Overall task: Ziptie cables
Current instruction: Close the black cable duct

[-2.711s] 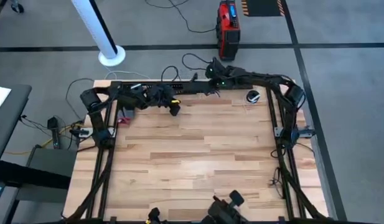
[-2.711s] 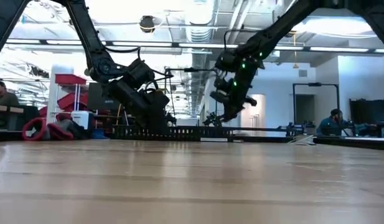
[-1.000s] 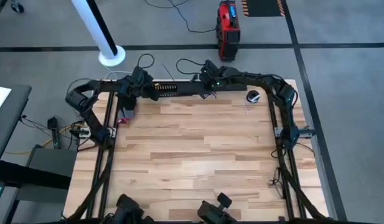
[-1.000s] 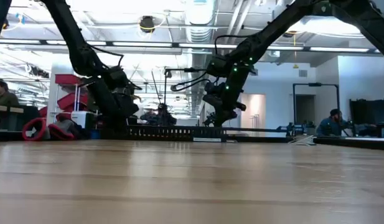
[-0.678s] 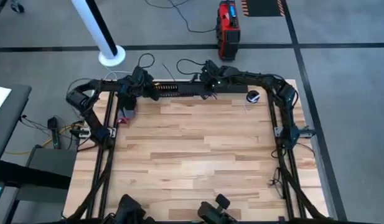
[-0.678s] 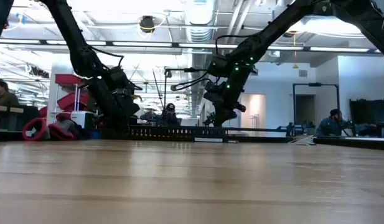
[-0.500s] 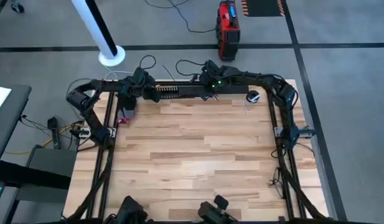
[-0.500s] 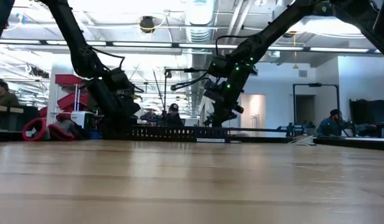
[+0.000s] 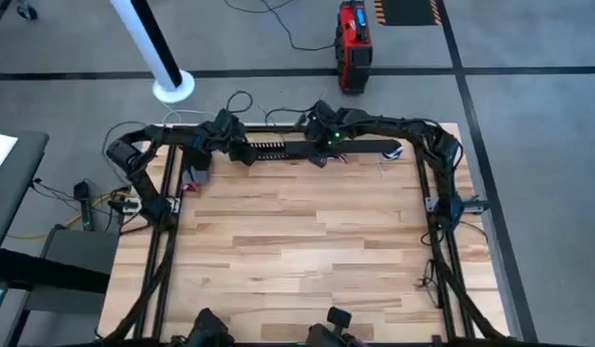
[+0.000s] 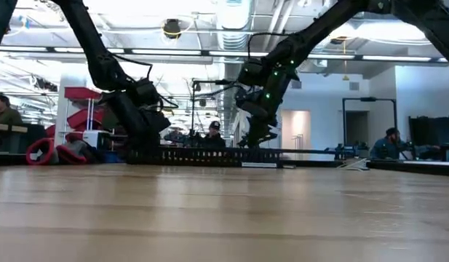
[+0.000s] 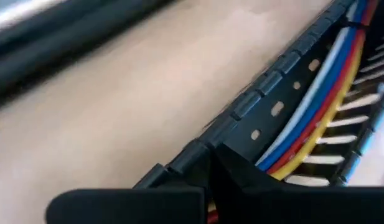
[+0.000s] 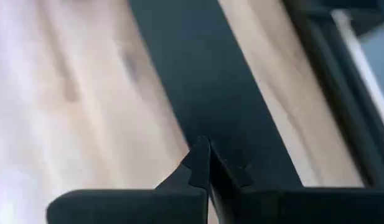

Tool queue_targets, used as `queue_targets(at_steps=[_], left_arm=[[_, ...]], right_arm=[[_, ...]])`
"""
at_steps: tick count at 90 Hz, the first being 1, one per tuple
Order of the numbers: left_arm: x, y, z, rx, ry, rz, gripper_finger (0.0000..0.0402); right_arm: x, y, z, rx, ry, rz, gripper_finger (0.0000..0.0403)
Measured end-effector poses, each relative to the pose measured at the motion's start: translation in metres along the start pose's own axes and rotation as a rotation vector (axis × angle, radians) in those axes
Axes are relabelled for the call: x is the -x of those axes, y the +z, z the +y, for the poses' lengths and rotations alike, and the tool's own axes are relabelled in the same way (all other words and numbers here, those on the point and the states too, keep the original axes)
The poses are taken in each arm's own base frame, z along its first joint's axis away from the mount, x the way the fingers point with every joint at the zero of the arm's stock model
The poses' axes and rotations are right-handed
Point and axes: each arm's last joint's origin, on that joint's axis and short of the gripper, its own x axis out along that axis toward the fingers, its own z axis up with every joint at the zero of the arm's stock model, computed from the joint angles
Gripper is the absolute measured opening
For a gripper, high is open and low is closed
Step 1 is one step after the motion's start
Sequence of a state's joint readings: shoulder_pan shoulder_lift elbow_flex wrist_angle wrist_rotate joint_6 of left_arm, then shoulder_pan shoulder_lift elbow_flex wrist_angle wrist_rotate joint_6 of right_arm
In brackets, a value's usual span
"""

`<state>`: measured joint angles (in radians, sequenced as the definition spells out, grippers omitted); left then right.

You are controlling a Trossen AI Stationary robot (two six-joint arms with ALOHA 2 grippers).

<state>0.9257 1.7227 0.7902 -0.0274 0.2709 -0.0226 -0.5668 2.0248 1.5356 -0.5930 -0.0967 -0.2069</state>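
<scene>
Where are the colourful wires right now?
In the left wrist view, the cables lie inside the slotted black channel. In the high view, that channel sits at the table's far edge, between the left tool and right tool.

A pale wooden table point(image 9: 297, 241) fills the middle of the high view. Along its upper edge lies a long black slotted channel point(image 9: 278, 147), with a flat black strip point(image 9: 365, 146) to its right. On the grey floor above the table stands a red and black box point(image 9: 353, 43) with a dark cord point(image 9: 287, 34) trailing to its left. A white post on a round base point(image 9: 162, 63) rises at the upper left. In the low view, a red rack point(image 10: 82, 116) stands at the left, and a person point(image 10: 390, 142) sits at the far right.
</scene>
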Motion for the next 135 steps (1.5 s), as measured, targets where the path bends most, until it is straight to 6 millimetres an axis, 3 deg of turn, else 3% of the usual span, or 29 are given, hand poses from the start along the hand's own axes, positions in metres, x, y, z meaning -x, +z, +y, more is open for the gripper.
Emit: queue_targets(at_steps=[32,53,61,72,94,109,135], left_arm=[[0.022,0.014,-0.015,-0.056,-0.039,-0.102,0.0000],[0.044,0.023,-0.025,-0.086,-0.018,-0.179,0.0000],[0.044,0.020,-0.029,-0.084,-0.062,-0.144,0.0000],[0.038,0.015,-0.049,-0.142,-0.150,-0.106,0.0000],[0.034,0.017,-0.082,-0.215,-0.215,-0.164,0.0000],[0.033,0.016,-0.080,-0.203,-0.092,-0.160,0.0000],[0.037,0.020,-0.056,-0.150,0.209,-0.192,0.0000]], right_arm=[[0.003,0.003,-0.002,0.016,-0.027,-0.027,0.0000],[0.000,-0.005,-0.011,0.004,-0.037,-0.002,0.0000],[-0.003,-0.009,-0.011,0.013,-0.031,0.009,0.0000],[-0.006,-0.011,-0.013,0.040,-0.030,-0.004,0.0000],[-0.005,-0.012,-0.017,0.050,-0.013,-0.013,0.0000],[-0.004,-0.015,-0.015,0.053,0.010,0.018,0.0000],[-0.010,-0.029,-0.006,0.068,0.052,0.088,0.0000]])
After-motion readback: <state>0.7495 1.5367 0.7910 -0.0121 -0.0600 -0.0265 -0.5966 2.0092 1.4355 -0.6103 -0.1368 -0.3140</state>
